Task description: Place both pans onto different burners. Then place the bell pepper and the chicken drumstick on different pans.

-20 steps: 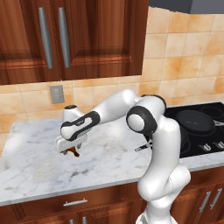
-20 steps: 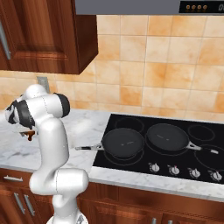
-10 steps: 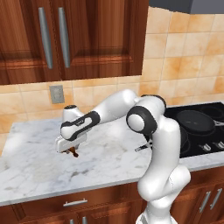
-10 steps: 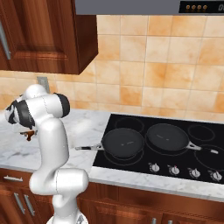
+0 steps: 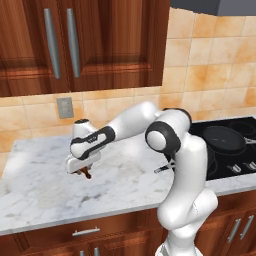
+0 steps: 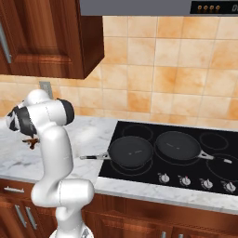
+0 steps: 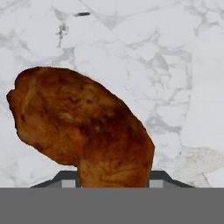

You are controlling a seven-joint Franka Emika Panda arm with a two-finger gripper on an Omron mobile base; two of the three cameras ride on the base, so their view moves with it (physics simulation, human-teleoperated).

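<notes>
Chicken drumstick (image 7: 83, 131) sits between the gripper (image 7: 113, 180) fingertips; bottom edge cuts its narrow end.

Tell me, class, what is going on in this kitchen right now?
The white robot arm's gripper is shut on the reddish-brown chicken drumstick, holding it over the white marble counter, left of the cooktop. Two round black frying pans sit on separate ring burners of the glossy black cooktop. Both pans look empty.

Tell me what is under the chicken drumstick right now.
Under the chicken drumstick lies white marble counter, with nothing else visible around it. The gripper closes on its lower end. The patch of counter straight beneath the meat is covered, so I cannot tell whether it touches the counter.
</notes>
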